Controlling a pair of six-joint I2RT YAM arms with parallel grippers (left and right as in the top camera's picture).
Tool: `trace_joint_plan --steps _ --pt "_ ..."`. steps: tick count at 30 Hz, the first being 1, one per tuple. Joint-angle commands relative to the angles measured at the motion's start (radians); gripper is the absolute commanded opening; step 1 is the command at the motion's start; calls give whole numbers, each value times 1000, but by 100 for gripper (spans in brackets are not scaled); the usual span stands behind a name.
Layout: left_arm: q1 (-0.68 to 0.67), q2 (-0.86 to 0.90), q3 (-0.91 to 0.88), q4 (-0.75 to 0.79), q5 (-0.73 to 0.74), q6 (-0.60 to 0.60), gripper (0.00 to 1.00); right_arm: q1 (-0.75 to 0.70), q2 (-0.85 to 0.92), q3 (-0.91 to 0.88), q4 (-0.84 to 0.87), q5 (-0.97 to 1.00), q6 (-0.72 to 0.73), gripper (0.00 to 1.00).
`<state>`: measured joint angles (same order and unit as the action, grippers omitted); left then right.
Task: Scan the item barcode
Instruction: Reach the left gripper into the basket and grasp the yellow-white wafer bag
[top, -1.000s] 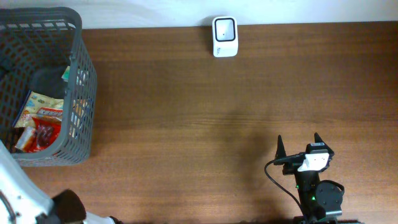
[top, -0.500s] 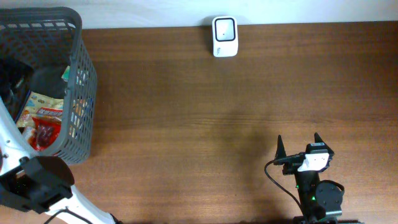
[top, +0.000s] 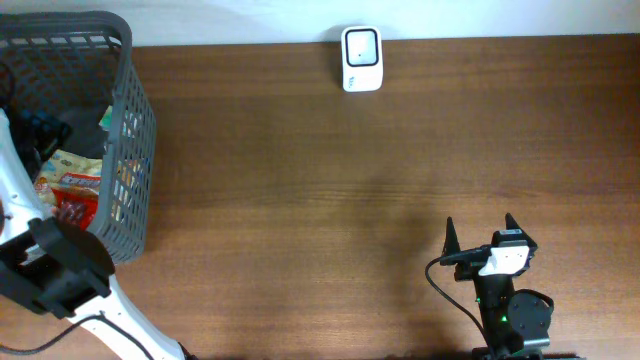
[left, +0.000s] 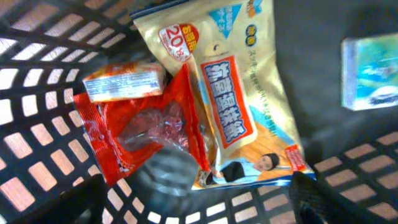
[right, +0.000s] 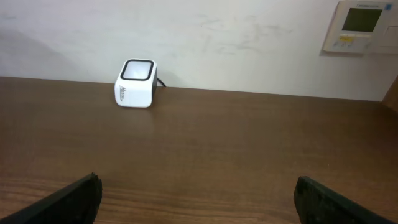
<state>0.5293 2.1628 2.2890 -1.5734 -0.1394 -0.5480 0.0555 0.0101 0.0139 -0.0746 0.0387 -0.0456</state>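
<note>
Brown wooden table (top: 300, 200) fills the overhead view, with a pale wall (right: 217, 37) along its far edge. At the far left stands a grey mesh basket (top: 135, 120). The white left arm (top: 60, 270) reaches up from the near-left corner and over the basket's rim into it. The black right arm (top: 515, 315) sits at the near right edge, well apart from the basket.

A small white barcode scanner (top: 361, 58) with a dark window stands at the far edge, near the middle and against the wall. A pale control panel (right: 360, 25) hangs on the wall to the right.

Inside the basket lie the items. A gold snack packet (left: 239, 93) with a red band of printed characters lies face up. A red packet (left: 143, 130) overlaps its left edge and has a small orange-and-white pack (left: 123, 84) at its top. A small blue-green box (left: 370, 71) lies apart on the right of the basket floor.

The left gripper (left: 196, 202) hangs above the two packets with its jaws spread wide, grasping nothing. The right gripper (top: 480, 228) hovers low over bare table, its jaws likewise released and pointing toward the scanner.
</note>
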Motion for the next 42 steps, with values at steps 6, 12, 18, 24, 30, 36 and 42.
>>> trace_joint_plan --steps 6,12,18,24,30,36,42 --pt "-22 67 2 -59 -8 -13 86 -5 -6 -8 -3 15 1 99" --pt "-71 129 2 -58 -16 -13 90 -5 -6 -8 -3 15 1 98" --pt "-68 190 2 -63 -45 -13 90 -5 -6 -8 -3 15 1 98" --pt "-68 194 0 -66 -46 -14 86 -5 -6 -8 -3 15 1 98" --pt "-69 194 -65 -47 -45 -28 85 -5 -6 -8 -3 15 1 98" --pt "-68 194 -155 4 -45 -27 84 -5 -6 -8 -3 15 1 98" --pt "-68 194 -163 47 -45 -27 34 -5 -6 -8 -3 15 1 98"
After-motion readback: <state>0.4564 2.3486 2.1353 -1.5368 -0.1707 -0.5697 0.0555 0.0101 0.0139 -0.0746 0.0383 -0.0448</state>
